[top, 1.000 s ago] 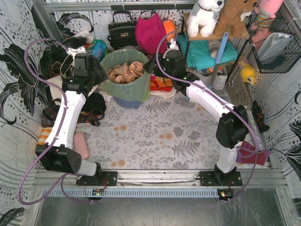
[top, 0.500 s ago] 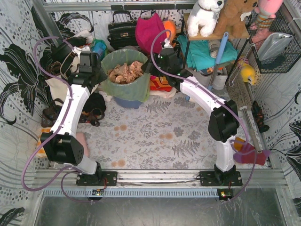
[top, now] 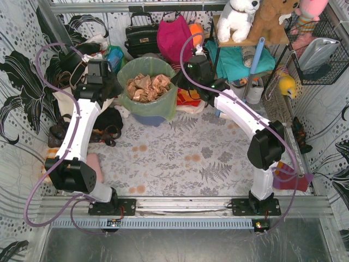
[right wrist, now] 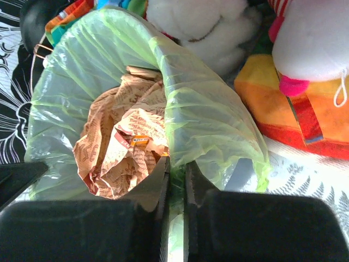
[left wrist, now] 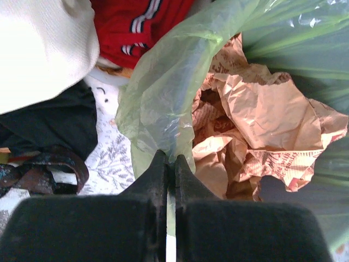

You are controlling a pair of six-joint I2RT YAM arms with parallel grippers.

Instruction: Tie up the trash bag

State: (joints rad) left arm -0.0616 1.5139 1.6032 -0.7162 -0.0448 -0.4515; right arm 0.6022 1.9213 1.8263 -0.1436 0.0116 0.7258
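Note:
The trash bag [top: 140,103] is thin lime-green plastic lining a round blue bin [top: 148,118], with crumpled brown paper [top: 146,86] inside. My left gripper [top: 115,83] is at the bag's left rim. In the left wrist view it [left wrist: 170,159] is shut on a fold of the trash bag [left wrist: 158,103]. My right gripper [top: 175,79] is at the right rim. Its wrist view shows it [right wrist: 175,166] shut on the green plastic of the trash bag [right wrist: 207,114], with paper [right wrist: 125,147] just left of the fingers.
Clutter rings the bin: a black handbag [top: 140,36], a magenta bag [top: 173,36], dark bags and shoes [top: 103,128] at the left, orange and red cloth [top: 188,98] at the right. A shelf with plush toys [top: 256,22] stands back right. Patterned floor [top: 185,158] lies in front.
Both grippers went from open to shut, each pinching the bag's rim on its own side. The rim is now held at both sides.

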